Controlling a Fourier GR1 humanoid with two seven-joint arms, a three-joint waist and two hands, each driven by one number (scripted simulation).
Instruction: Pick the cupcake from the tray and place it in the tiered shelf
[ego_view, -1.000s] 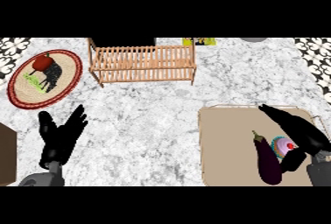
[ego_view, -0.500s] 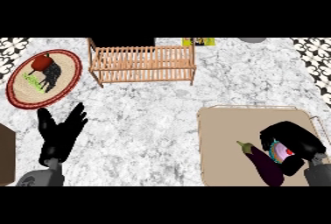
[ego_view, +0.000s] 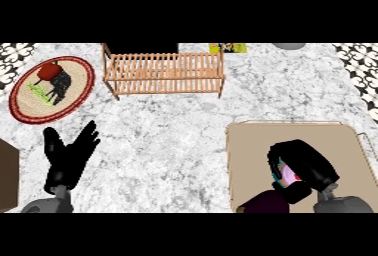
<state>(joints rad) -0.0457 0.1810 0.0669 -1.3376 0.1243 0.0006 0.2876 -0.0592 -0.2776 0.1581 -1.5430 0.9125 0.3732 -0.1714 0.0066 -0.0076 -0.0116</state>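
While the left robot hand (ego_view: 68, 157) rests open, the right robot hand (ego_view: 303, 167) curls round the cupcake (ego_view: 284, 172) — over the tray (ego_view: 251, 150).

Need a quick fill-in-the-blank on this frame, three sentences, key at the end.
1. The right robot hand is curled round the ____ over the beige tray.
2. The left robot hand rests ____, fingers up.
3. The wooden tiered shelf stands to the ____ of the round woven mat.

Missing words: cupcake; open; right
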